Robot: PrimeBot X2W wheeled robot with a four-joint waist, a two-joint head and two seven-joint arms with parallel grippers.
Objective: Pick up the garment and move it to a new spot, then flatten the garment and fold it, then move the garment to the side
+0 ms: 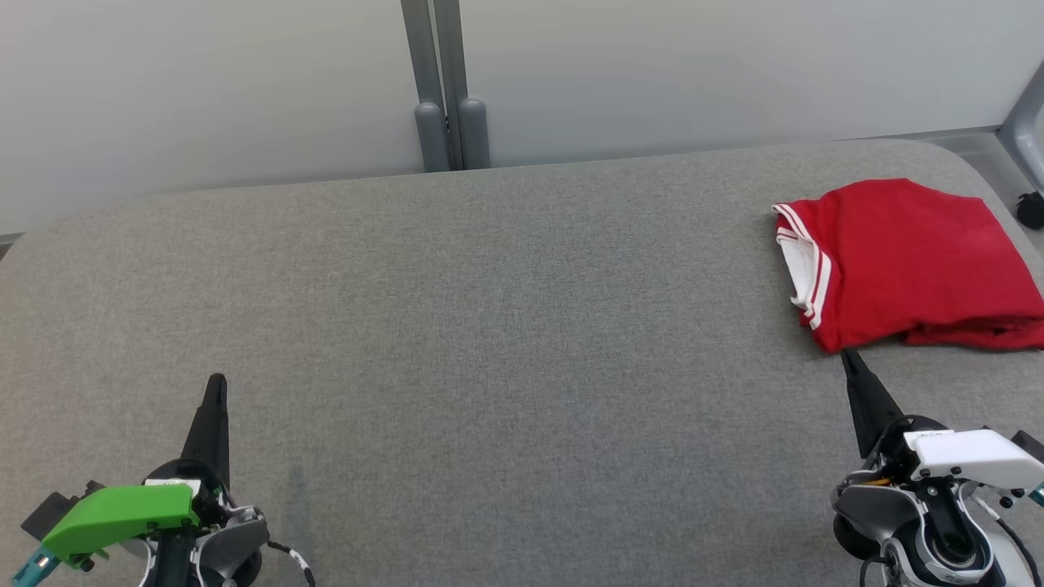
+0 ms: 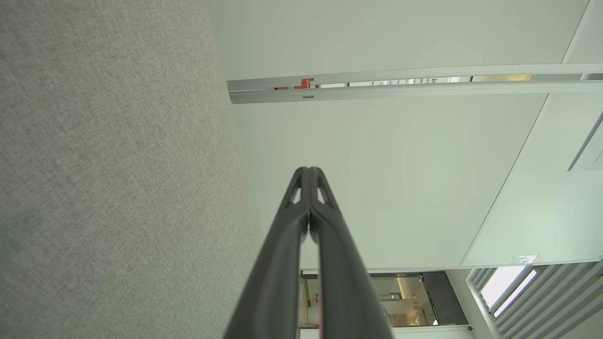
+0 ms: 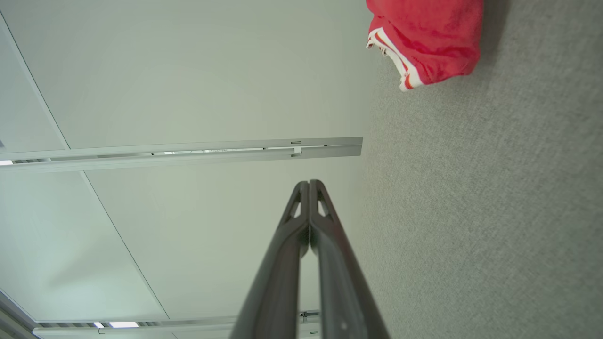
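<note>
Lying folded at two o'clock on the gray table [image 1: 489,326], the garment [image 1: 905,261] sits at one o'clock from the right gripper [image 1: 850,356], maybe just touching its tip. The right gripper and the left gripper [image 1: 216,383] are pinched tight, holding nothing.

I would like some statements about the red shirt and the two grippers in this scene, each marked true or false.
1. The red shirt lies folded on the grey table. True.
2. The shirt lies on the robot's left side. False: it lies at the far right of the table.
3. The right gripper holds the shirt. False: it is shut on nothing, apart from the shirt.
4. The left gripper is shut and empty. True.
5. Red-and-white striped trim shows at one edge of the shirt. True.
</note>
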